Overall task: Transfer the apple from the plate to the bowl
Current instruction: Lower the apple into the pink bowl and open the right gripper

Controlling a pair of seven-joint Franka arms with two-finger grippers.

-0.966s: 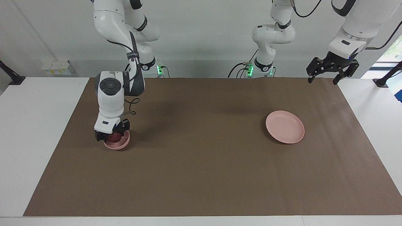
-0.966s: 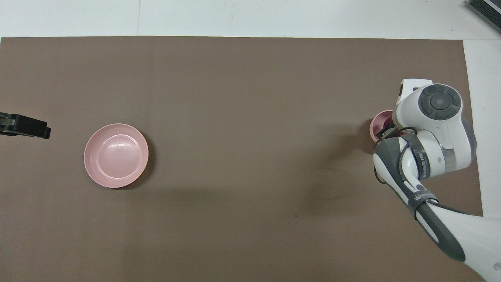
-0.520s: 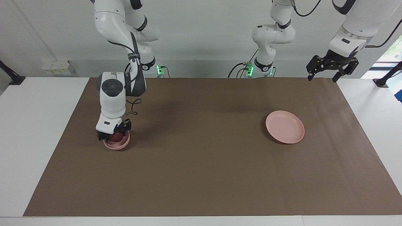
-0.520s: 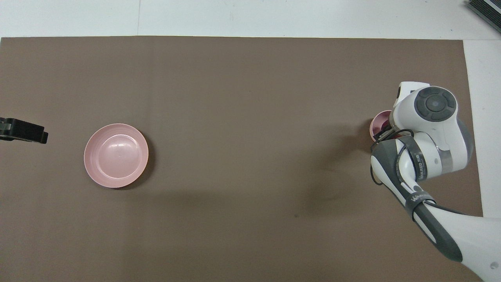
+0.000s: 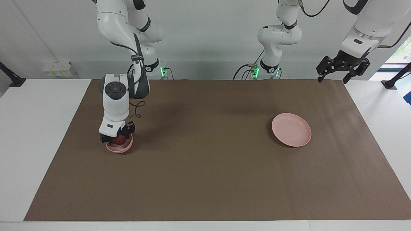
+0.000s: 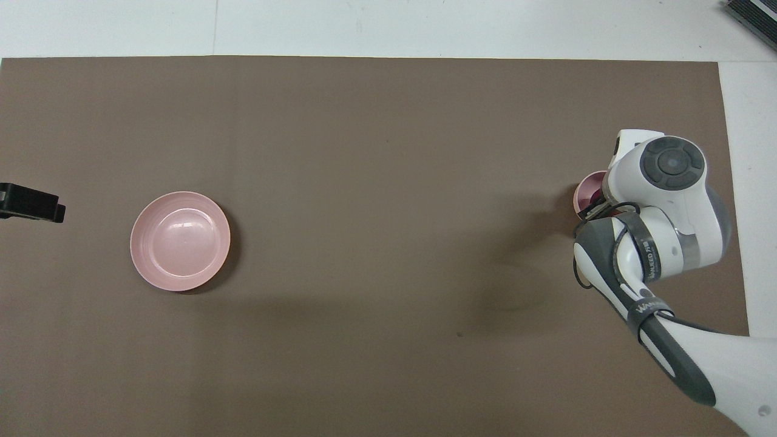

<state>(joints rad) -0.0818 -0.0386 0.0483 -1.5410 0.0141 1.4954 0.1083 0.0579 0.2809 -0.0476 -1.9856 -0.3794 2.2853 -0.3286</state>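
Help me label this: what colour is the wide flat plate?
Pale pink, plain, with no pattern; the wide flat round plate shows best in the overhead view.

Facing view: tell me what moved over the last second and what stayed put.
The right gripper, over the bowl with the apple between its fingers, shifted a little toward the left arm's end. The left gripper, open, lifted higher above the table's edge near the robots. The bowl and the bare plate did not move.

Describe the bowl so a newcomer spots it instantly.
On the brown mat, look toward the right arm's end, under the right gripper. The bowl is small, deep and pink with the apple in it, unlike the wider, flat, bare plate.
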